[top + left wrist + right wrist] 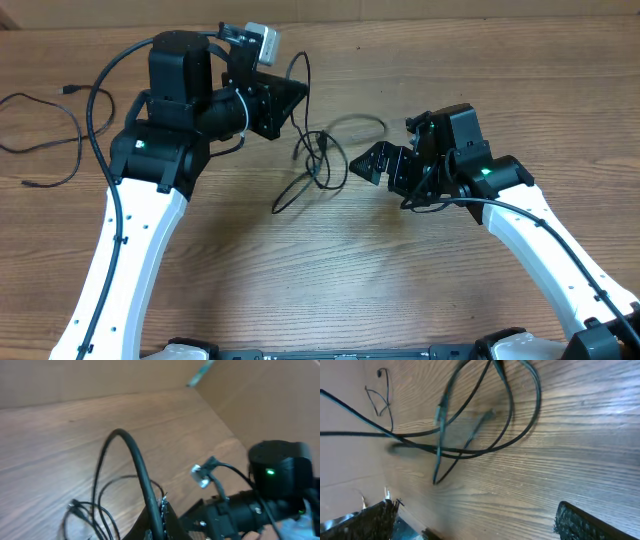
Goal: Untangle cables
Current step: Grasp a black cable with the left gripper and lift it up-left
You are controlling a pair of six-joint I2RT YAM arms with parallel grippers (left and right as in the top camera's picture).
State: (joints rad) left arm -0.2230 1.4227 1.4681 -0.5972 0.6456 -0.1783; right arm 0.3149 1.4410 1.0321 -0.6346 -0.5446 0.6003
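Observation:
A tangle of thin black cables (322,165) hangs over the wooden table between the two arms. My left gripper (298,96) is shut on one strand, which arcs up and over from its tips and runs down into the tangle. In the left wrist view that cable (131,452) rises in a loop from between the closed fingers (167,520), and more strands (85,510) hang below left. My right gripper (368,165) stands open just right of the tangle. In its wrist view the cables (470,451) hang beyond the wide-apart fingers (582,522), touching neither.
Another loose black cable with a small plug end (68,90) lies at the far left of the table, behind the left arm. A cardboard wall (270,400) runs along the back edge. The right arm (272,485) shows in the left wrist view.

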